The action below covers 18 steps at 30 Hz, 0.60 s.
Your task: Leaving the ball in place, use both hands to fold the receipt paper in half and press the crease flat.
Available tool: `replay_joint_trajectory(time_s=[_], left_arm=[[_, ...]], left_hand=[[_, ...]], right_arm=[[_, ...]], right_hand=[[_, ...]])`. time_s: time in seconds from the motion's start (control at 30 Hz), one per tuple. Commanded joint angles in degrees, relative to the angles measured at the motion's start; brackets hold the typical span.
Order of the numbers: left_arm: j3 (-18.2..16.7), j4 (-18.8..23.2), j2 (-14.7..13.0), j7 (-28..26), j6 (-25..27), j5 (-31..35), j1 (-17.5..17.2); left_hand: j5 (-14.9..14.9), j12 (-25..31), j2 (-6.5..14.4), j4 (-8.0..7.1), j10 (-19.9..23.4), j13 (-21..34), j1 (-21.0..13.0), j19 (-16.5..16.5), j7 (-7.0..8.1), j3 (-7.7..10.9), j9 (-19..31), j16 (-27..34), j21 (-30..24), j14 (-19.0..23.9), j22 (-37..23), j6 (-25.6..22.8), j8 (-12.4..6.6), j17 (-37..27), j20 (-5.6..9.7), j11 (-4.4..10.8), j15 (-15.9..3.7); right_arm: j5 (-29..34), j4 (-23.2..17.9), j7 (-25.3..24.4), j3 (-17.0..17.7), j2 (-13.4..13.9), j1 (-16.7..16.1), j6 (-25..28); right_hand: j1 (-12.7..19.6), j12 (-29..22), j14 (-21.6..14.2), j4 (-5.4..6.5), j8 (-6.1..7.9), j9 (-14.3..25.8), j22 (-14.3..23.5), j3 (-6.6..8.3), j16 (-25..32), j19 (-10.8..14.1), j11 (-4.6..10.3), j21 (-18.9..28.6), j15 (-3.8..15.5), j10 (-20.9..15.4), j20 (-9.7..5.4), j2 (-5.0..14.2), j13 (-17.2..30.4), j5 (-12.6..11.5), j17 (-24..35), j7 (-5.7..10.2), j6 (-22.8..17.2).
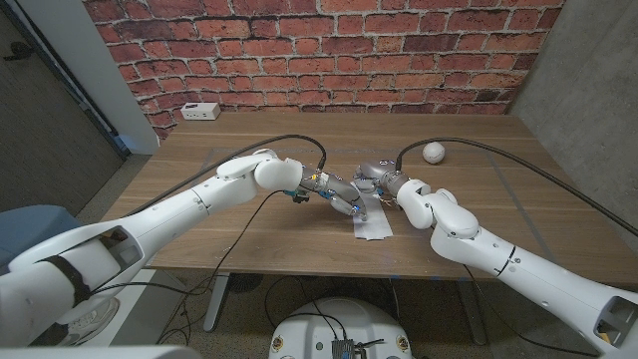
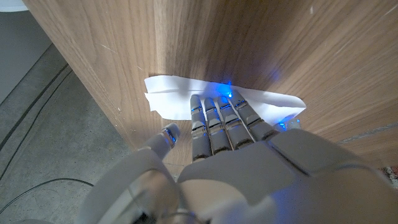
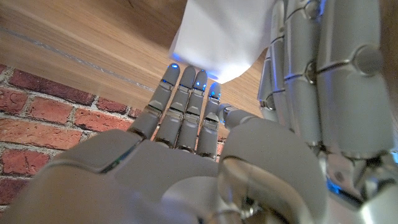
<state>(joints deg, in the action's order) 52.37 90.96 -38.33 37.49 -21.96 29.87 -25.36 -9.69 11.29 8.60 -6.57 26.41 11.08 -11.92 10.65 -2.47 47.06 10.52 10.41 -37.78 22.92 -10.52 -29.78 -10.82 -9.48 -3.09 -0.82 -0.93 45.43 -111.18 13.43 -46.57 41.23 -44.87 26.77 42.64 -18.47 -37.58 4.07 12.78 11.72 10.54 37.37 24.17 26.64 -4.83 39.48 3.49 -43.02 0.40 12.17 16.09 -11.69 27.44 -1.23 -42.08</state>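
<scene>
The white receipt paper (image 1: 375,222) lies near the table's front edge, and its end shows two layers in the left wrist view (image 2: 163,99). My left hand (image 1: 342,193) presses straight fingers (image 2: 217,118) down on the paper. My right hand (image 1: 386,179) stands just behind it, fingers (image 3: 186,93) bent and tips at the paper's (image 3: 217,37) edge; the left hand (image 3: 323,74) is close beside it. Neither hand grips anything. The white ball (image 1: 433,153) sits on the table behind and to the right of both hands, apart from them.
A small white box (image 1: 201,111) stands at the table's back left by the brick wall. The wooden table (image 1: 249,219) has bare surface left and right of the hands. Black cables run along both arms.
</scene>
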Motion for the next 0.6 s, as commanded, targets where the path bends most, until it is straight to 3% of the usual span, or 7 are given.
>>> replay_joint_trajectory(time_s=[0.03, 0.13, 0.3, 0.6], left_arm=[[-0.2, -0.2, -0.2, -0.2, 0.1, -0.4, 0.0], [-0.2, -0.2, -0.3, -0.3, 0.2, -0.5, -0.1], [-0.2, -0.4, -0.3, -0.5, 0.0, -0.5, -0.1], [-0.1, -0.9, -0.1, -0.5, -0.2, -0.4, 0.3]], left_hand=[[0.0, 0.3, 0.7, -0.02, 0.1, 0.1, 0.5, 1.2, -0.09, 0.42, 0.2, 0.1, -0.1, 0.0, -0.2, 0.1, 0.15, -0.2, -0.95, 0.31, -0.12], [0.0, 0.3, 0.7, -0.02, 0.0, 0.1, 0.6, 1.2, -0.07, 0.46, 0.2, 0.1, -0.1, 0.0, -0.2, 0.3, 0.17, -0.2, -0.95, 0.51, -0.12], [0.0, 0.2, 0.8, -0.05, -0.2, 0.1, 0.6, 1.1, -0.09, 0.56, 0.2, 0.1, -0.1, -0.1, -0.2, 0.5, 0.22, -0.2, -1.02, 0.43, -0.11], [0.0, 0.2, 0.8, 0.05, -0.4, 0.1, 0.7, 1.2, 0.02, 0.68, 0.2, 0.0, 0.0, -0.2, -0.2, 0.7, 0.23, -0.2, -0.95, 0.52, -0.08]], right_arm=[[1.1, 2.6, 5.4, -3.5, -1.2, 3.3, 3.3], [1.2, 3.3, 6.0, -4.3, -1.3, 3.9, 3.1], [1.8, 4.1, 6.8, -5.5, -1.5, 4.6, 3.4], [-1.0, 3.4, 4.8, -3.4, -0.8, 4.1, 3.9]], right_hand=[[0.9, -0.1, 0.6, -0.4, -0.7, 0.1, 0.3, 1.05, -0.4, 0.2, -0.23, 0.6, -0.57, 0.6, 0.38, -0.46, 0.1, -0.6, -0.2, -0.09, 0.3], [1.3, 0.2, 1.4, -1.01, -1.07, 0.1, 0.3, 1.38, -0.7, -0.2, -0.27, 0.6, -0.52, 1.1, 0.29, -0.52, 0.0, -0.7, -0.1, 0.05, 0.9], [1.7, 0.7, 2.1, -1.65, -2.29, 0.0, 0.3, 1.62, -0.8, -0.8, 0.11, 0.9, -0.11, 2.1, 0.2, -0.47, -0.1, -0.9, 0.2, 1.56, 4.0], [1.8, 0.7, 1.6, -1.45, -1.87, -0.1, 0.3, 2.07, -0.7, -0.8, 0.2, 1.3, 0.13, 1.9, 0.15, -0.23, -0.1, -1.2, 0.3, 1.06, 3.5]])
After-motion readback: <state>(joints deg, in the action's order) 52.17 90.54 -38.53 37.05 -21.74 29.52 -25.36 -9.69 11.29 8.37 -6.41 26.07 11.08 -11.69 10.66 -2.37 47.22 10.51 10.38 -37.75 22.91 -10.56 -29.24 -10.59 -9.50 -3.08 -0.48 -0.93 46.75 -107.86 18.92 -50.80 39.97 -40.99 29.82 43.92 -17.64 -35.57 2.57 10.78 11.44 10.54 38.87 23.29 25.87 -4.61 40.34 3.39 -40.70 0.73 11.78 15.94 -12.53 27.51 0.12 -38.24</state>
